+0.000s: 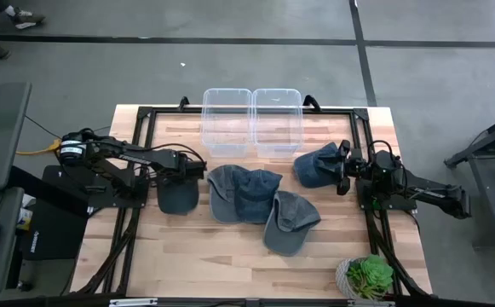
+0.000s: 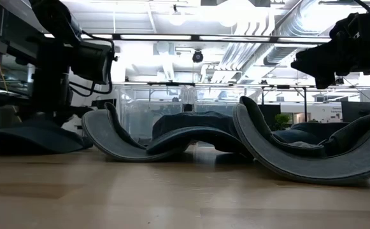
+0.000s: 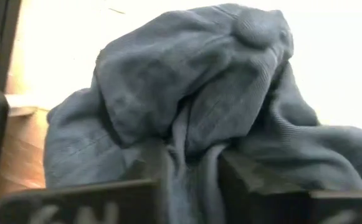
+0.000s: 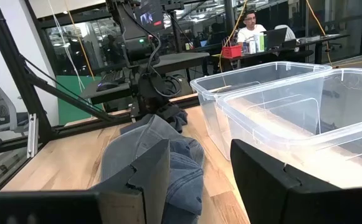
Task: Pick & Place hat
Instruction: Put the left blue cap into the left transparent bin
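Hats of dark blue denim lie across a pale wooden table [image 1: 221, 256] framed by black rails, set on a grey floor [image 1: 230, 68] crossed by dark lines. At the table's far edge stand two clear plastic bins [image 1: 251, 119], side by side and touching. Two overlapping caps [image 1: 243, 194] sit at the middle, with a third cap [image 1: 288, 222] just beside them toward the near edge. The left gripper [image 1: 198, 167] pinches a fold of a fourth cap [image 3: 187, 112] lying at the left side. The right gripper [image 1: 342, 167], fingers spread, hovers at a fifth cap [image 1: 318, 165] near the right bin. A small potted succulent [image 1: 368, 276] stands at the near right corner.
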### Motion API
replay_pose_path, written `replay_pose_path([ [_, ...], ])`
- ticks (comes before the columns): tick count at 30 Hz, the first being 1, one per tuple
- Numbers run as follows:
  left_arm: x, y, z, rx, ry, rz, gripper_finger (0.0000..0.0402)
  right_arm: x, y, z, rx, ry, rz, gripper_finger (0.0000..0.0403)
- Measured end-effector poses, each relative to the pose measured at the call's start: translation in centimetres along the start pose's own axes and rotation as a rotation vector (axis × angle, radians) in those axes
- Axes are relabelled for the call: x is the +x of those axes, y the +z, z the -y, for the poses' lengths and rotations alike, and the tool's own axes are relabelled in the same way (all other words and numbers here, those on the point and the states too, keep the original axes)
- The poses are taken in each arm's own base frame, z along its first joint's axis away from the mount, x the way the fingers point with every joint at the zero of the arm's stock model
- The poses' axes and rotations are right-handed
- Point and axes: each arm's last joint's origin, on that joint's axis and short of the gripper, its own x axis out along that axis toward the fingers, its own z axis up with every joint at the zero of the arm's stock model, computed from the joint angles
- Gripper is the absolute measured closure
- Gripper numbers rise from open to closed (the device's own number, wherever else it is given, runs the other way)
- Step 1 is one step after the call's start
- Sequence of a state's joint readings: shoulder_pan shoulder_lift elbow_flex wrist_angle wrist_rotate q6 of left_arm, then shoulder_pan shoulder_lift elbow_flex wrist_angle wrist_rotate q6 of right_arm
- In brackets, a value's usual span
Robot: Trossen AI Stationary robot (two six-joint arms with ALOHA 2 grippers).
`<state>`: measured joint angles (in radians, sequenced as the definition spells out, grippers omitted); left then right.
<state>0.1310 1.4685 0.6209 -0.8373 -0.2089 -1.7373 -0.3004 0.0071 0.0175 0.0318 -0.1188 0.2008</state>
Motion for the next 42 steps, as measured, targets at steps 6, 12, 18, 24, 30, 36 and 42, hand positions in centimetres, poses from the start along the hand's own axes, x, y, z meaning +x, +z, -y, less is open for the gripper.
replay_pose_path([
  [6,-0.4,0.0,0.1,0.050,0.020,-0.012,0.0394,0.0,0.0,0.0,0.000,0.000,0.000,0.0238],
  [12,-1.7,0.2,0.8,0.085,-0.017,-0.022,0.0401,0.0,0.0,0.0,0.000,0.000,0.000,0.0238],
  [18,-3.1,0.3,1.8,0.135,-0.057,-0.031,0.0401,0.0,0.0,0.0,0.000,0.001,0.000,0.0238],
  [24,-5.2,0.6,2.5,0.185,-0.055,-0.021,0.0401,0.0,0.0,0.0,0.000,0.001,0.001,0.0238],
  [30,-7.7,1.3,1.9,0.235,0.060,0.014,0.0401,0.0,0.0,0.0,0.000,0.000,0.001,0.0238],
  [36,-10.0,1.9,2.1,0.273,0.080,0.036,0.0401,0.0,0.0,0.0,0.000,0.000,0.001,0.0238],
  [42,-12.3,2.5,2.0,0.295,0.097,0.061,0.0401,0.0,0.0,0.0,0.000,0.000,0.001,0.0238],
])
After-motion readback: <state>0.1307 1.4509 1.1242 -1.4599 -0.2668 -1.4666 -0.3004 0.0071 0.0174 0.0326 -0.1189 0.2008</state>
